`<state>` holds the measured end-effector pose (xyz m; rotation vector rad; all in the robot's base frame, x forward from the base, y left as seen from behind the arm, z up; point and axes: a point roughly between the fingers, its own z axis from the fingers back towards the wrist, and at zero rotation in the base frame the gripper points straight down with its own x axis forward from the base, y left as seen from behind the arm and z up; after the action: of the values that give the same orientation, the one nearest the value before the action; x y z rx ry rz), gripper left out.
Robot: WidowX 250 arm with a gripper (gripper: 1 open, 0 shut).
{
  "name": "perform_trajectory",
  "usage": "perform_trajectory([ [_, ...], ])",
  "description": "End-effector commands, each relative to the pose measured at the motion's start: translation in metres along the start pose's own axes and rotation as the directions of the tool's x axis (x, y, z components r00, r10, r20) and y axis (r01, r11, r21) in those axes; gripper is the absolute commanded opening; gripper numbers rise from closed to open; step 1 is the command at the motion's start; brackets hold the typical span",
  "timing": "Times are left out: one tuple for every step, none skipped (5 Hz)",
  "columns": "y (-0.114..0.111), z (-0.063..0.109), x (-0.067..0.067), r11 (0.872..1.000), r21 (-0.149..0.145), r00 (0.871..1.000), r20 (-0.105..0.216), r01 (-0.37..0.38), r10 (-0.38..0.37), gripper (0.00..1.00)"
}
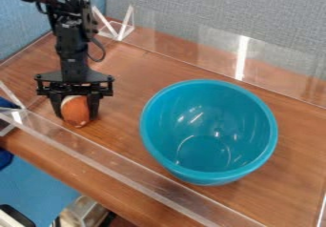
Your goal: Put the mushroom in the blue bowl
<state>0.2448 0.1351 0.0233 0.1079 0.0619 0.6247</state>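
The mushroom (75, 110) shows its glossy orange-brown cap at the left of the wooden table, low on the surface. My black gripper (75, 105) comes straight down over it, and its two fingers are shut on the mushroom's sides. The blue bowl (209, 132), large, teal and deep, stands upright to the right of the gripper with a gap of bare wood between them. Its inside holds nothing.
Clear acrylic walls (90, 153) border the wooden table (192, 64) along the front and the back. A clear acrylic bracket (122, 26) sits at the far back left, behind the arm.
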Motion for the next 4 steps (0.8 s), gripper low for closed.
perform_trajectory([
  [-0.0005, 0.0136, 0.0029, 1.000, -0.002, 0.999, 0.045, 0.006, -0.006, 0.00],
  [-0.0006, 0.0140, 0.0022, 1.000, 0.000, 0.999, 0.046, 0.008, -0.008, 0.00],
  [-0.0007, 0.0144, 0.0014, 1.000, 0.002, 0.999, 0.046, 0.010, -0.011, 0.00],
  [-0.0008, 0.0149, 0.0007, 1.000, 0.005, 0.999, 0.047, 0.013, -0.013, 0.00],
])
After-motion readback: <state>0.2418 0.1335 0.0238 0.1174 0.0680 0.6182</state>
